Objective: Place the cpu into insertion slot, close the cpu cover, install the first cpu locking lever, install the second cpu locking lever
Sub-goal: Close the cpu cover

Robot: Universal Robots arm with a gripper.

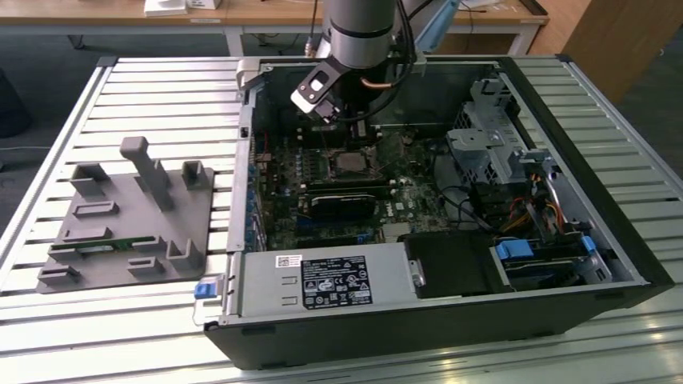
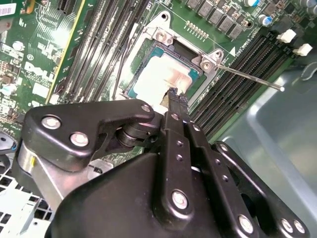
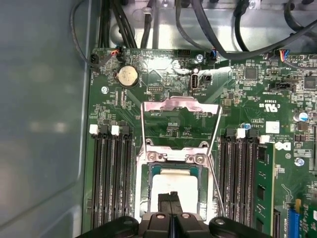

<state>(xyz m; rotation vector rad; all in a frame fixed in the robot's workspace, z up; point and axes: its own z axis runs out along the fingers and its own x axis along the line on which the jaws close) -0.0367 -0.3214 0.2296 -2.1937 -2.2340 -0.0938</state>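
The cpu [image 3: 174, 184] is a pale silvery square lying in the insertion slot [image 3: 149, 174], and it shows again in the second wrist view [image 2: 157, 79]. My gripper [image 3: 170, 197] hangs right over the chip with its black fingers [image 2: 174, 106] pressed together and nothing between them; their tips are at or just above the chip's top. The cpu cover [image 3: 181, 103] is swung open, and green board shows through its window. A thin locking lever [image 2: 250, 77] sticks out unlatched beside the socket. In the exterior view my gripper [image 1: 339, 122] is low inside the case above the socket [image 1: 347, 166].
Long black memory slots [image 3: 111, 178] flank the socket on both sides, with a green memory stick [image 3: 263, 183] in one. Cables [image 3: 223, 29] hang near the case wall. A grey fixture tray [image 1: 128, 216] lies at the exterior view's left; the power supply [image 1: 320, 282] is at the case front.
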